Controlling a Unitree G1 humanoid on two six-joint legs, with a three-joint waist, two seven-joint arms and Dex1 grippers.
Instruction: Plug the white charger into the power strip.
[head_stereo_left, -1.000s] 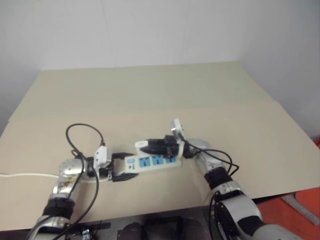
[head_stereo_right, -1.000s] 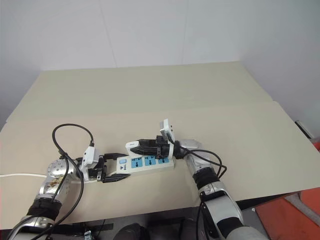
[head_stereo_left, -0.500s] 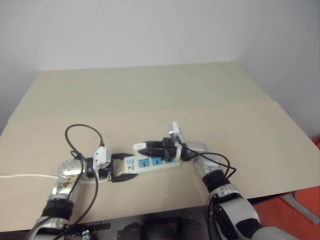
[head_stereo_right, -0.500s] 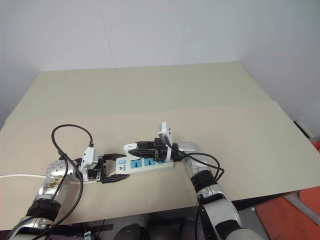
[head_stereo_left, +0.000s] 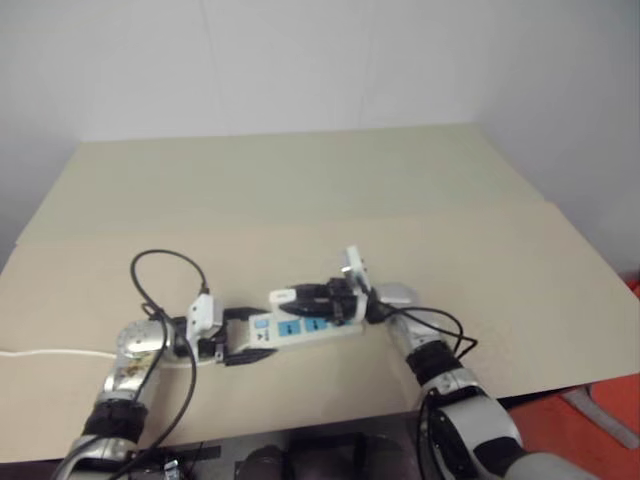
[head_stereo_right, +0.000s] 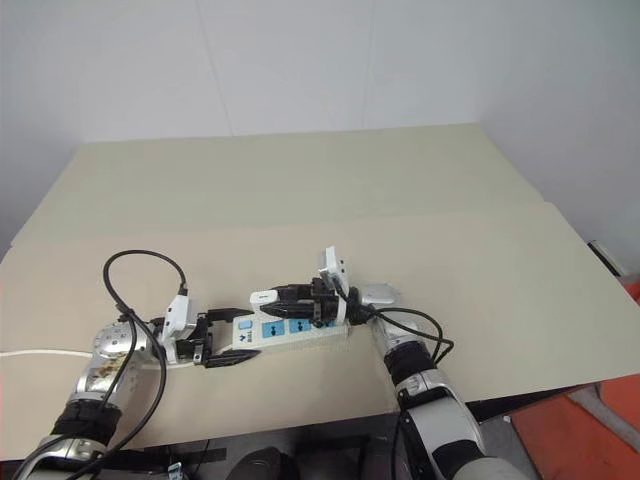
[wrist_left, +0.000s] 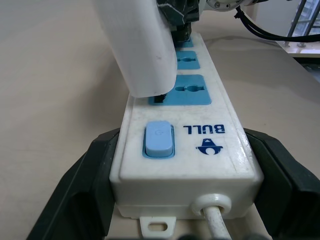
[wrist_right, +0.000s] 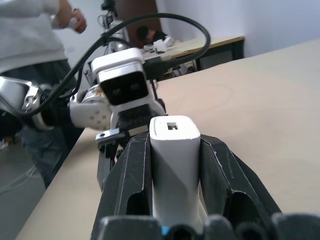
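Note:
The power strip lies on the beige table, white with blue sockets and a blue switch at its cord end. My left gripper is shut on that cord end, one black finger on each side of it. My right gripper is shut on the white charger and holds it upright over the strip. In the left wrist view the white charger has its lower end at the blue socket nearest the switch. The right wrist view shows the white charger squeezed between my black fingers.
The strip's white cord runs off to the left along the table. A black cable loops above my left wrist. The table's front edge is close below the strip. A person stands beside my left arm.
My right forearm has shifted slightly, while the charger stays over the same socket. The left gripper and the strip have not moved.

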